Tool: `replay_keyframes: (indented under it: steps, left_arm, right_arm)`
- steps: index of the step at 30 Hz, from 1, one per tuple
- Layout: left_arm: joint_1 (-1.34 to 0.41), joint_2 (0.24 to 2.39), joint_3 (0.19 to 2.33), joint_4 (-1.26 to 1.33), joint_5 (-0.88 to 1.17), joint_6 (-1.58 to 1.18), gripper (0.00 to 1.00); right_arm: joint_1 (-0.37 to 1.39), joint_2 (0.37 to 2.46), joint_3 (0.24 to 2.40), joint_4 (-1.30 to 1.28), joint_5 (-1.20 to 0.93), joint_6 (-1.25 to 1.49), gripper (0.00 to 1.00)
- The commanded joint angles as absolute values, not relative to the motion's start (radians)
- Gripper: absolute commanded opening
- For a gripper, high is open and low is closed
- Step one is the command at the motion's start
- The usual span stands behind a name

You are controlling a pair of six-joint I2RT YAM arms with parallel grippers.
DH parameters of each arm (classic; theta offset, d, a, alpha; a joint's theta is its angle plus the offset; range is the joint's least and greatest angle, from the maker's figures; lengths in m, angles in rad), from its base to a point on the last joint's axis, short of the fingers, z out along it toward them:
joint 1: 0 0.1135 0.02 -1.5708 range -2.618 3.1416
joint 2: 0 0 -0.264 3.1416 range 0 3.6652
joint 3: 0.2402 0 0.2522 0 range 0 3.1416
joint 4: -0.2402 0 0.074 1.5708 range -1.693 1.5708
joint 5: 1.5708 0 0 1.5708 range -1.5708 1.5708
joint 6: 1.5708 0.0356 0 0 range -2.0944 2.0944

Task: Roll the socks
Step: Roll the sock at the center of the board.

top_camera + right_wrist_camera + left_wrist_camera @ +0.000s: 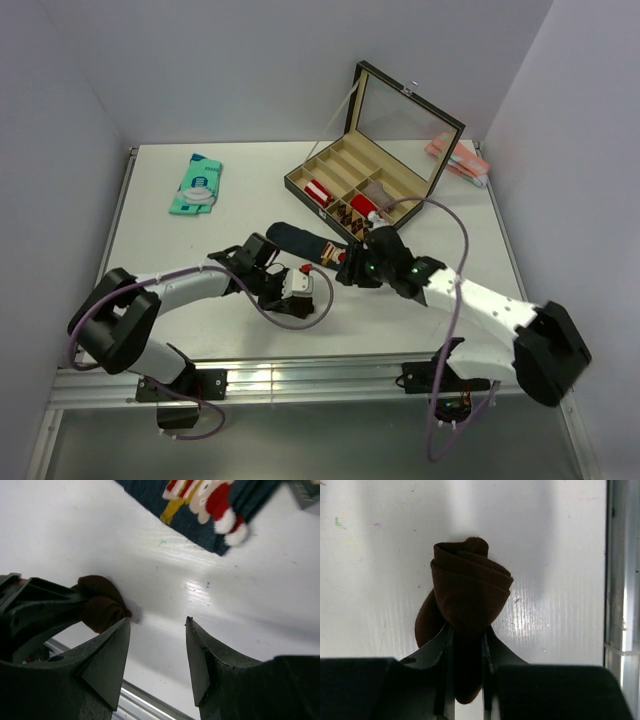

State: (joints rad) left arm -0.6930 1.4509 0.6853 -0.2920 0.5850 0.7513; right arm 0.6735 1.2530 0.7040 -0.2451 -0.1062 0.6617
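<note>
Brown sock [470,590], rolled into a stubby bundle, is pinched between the fingers of the left pincer [467,640] over the white counter [380,580], near its front edge. The right pincer [157,627] hovers just beside it, spread and gripping nothing. The navy sock [297,239] lies flat just beyond both.

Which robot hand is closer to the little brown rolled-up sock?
Left. The left gripper pinches the dark brown rolled fabric sock; the right gripper hangs open beside it, empty.
</note>
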Motion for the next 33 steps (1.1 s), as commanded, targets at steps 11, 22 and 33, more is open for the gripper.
replay_keyframes:
  steps: [11,22,33]
  left_arm:
    - [-0.598,1.819,0.972,-0.765,0.733,0.888,0.00]
    - [-0.595,1.983,1.107,-0.931,0.724,0.943,0.00]
    - [-0.583,2.069,1.175,-1.029,0.745,0.989,0.00]
  right_arm:
    - [1.049,0.871,0.528,-0.104,0.375,0.621,0.57]
    - [1.399,1.244,0.715,-0.091,0.565,0.333,0.66]
    - [1.394,1.531,0.910,-0.179,0.465,0.160,0.70]
